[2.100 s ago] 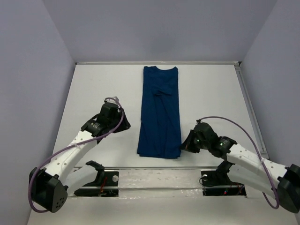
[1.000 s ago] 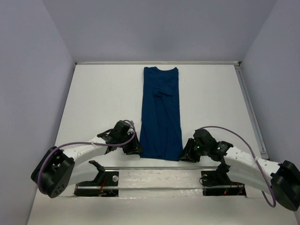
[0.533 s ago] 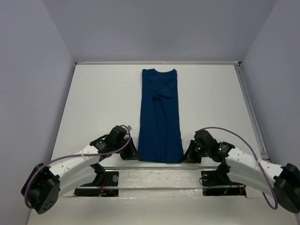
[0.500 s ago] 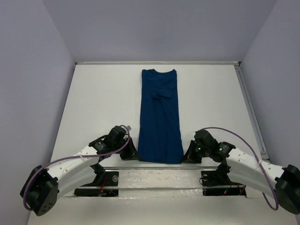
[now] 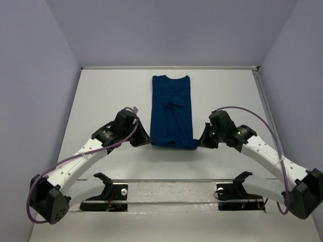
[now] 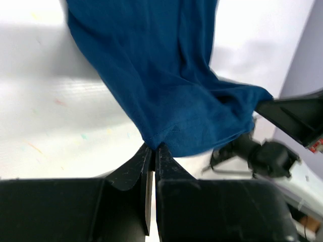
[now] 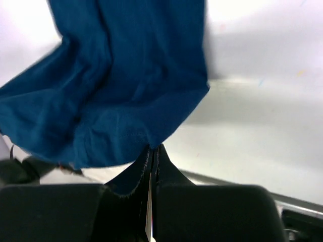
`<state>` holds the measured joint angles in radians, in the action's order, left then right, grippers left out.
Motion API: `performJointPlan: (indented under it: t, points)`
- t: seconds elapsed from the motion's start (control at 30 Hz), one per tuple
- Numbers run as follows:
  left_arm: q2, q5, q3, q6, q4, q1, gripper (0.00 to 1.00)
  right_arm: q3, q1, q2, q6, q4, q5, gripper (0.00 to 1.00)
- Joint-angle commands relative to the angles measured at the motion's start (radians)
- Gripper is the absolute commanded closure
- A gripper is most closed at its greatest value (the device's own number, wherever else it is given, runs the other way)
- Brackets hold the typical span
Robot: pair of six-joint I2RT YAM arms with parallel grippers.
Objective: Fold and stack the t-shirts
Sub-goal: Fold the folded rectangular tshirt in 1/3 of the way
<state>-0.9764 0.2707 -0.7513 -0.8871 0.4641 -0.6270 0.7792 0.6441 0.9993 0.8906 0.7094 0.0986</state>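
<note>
t-shirt [image 5: 171, 106]: navy, narrow strip on the table [image 5: 101, 96], long axis pointing away from the arms, collar [image 5: 170, 77] far | left gripper [image 5: 145, 141]: clamped on its near-left corner | right gripper [image 5: 201, 142]: clamped on the near-right corner (hem [image 5: 174, 145] raised) | next, likely: carry hem forward, collar lies straight ahead, both arms equally near

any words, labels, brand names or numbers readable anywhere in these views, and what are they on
None: no text can be read in any of the three views.
t-shirt: only plain blue cloth shows, with no print, tag or label in sight.
red speck at the right edge of the left wrist view: too small and blurred to tell whether it carries any text.
</note>
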Motion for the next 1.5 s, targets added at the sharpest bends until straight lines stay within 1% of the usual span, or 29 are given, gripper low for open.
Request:
performJointPlan:
  t: [0.0, 0.07, 0.1, 0.13, 0.2, 0.23, 0.3, 0.33, 0.4, 0.57, 0.7, 0.9, 1.03, 1.13, 1.17, 1.2, 1.23, 1.27, 1.3, 1.4, 1.43, 1.47]
  points:
    - [-0.123, -0.073, -0.085, 0.137, -0.039, 0.104, 1.0, 0.126, -0.148, 0.163, -0.217, -0.094, -0.042, 1.0]
    - [-0.2, -0.076, -0.149, 0.171, -0.071, 0.156, 1.0, 0.179, -0.197, 0.237, -0.269, -0.14, -0.014, 1.0]
    - [-0.229, -0.085, -0.178, 0.206, -0.08, 0.168, 1.0, 0.211, -0.208, 0.278, -0.283, -0.146, -0.01, 1.0]
    - [-0.286, -0.106, -0.233, 0.221, -0.09, 0.177, 1.0, 0.266, -0.221, 0.353, -0.294, -0.155, -0.005, 1.0]
    - [-0.344, -0.12, -0.29, 0.258, -0.113, 0.205, 1.0, 0.317, -0.25, 0.418, -0.323, -0.183, 0.013, 1.0]
    - [-0.408, -0.128, -0.346, 0.267, -0.116, 0.205, 1.0, 0.366, -0.261, 0.476, -0.334, -0.195, 0.015, 1.0]
    - [-0.471, -0.12, -0.394, 0.281, -0.136, 0.231, 1.0, 0.408, -0.276, 0.527, -0.343, -0.209, 0.023, 1.0]
    - [-0.528, -0.125, -0.44, 0.292, -0.14, 0.231, 1.0, 0.448, -0.291, 0.579, -0.351, -0.218, 0.033, 1.0]
    - [-0.609, -0.13, -0.502, 0.31, -0.148, 0.231, 1.0, 0.486, -0.305, 0.628, -0.358, -0.225, 0.05, 1.0]
    - [-0.749, -0.151, -0.621, 0.35, -0.14, 0.24, 1.0, 0.607, -0.339, 0.781, -0.392, -0.217, 0.047, 1.0]
    - [-0.863, -0.148, -0.706, 0.367, -0.128, 0.24, 1.0, 0.669, -0.362, 0.851, -0.413, -0.215, 0.047, 1.0]
    - [-0.984, -0.168, -0.819, 0.372, -0.117, 0.24, 1.0, 0.739, -0.373, 0.953, -0.423, -0.222, 0.043, 1.0]
    - [-1.051, -0.2, -0.864, 0.375, -0.105, 0.25, 1.0, 0.764, -0.382, 0.995, -0.426, -0.228, 0.046, 1.0]
    - [-1.062, -0.225, -0.855, 0.364, -0.122, 0.25, 1.0, 0.793, -0.382, 1.025, -0.429, -0.229, 0.062, 1.0]
    - [-1.059, -0.228, -0.85, 0.358, -0.128, 0.25, 0.95, 0.819, -0.382, 1.038, -0.429, -0.22, 0.061, 0.93]
    - [-1.056, -0.228, -0.847, 0.355, -0.14, 0.25, 0.87, 0.825, -0.382, 1.039, -0.429, -0.215, 0.061, 0.86]
    - [-1.036, -0.229, -0.835, 0.352, -0.148, 0.25, 0.74, 0.831, -0.382, 1.035, -0.435, -0.209, 0.061, 0.8]
    - [-1.021, -0.231, -0.83, 0.352, -0.157, 0.25, 0.64, 0.835, -0.382, 1.027, -0.438, -0.206, 0.059, 0.73]
    - [-1.003, -0.235, -0.827, 0.353, -0.171, 0.25, 0.48, 0.842, -0.382, 1.004, -0.443, -0.206, 0.056, 0.59]
    - [-0.903, -0.261, -0.81, 0.355, -0.189, 0.25, 0.32, 0.864, -0.382, 0.966, -0.467, -0.186, 0.078, 0.43]
    - [-0.851, -0.261, -0.8, 0.355, -0.197, 0.25, 0.31, 0.87, -0.382, 0.938, -0.478, -0.168, 0.084, 0.41]
    - [-0.828, -0.292, -0.789, 0.353, -0.197, 0.25, 0.31, 0.862, -0.382, 0.921, -0.479, -0.168, 0.095, 0.4]
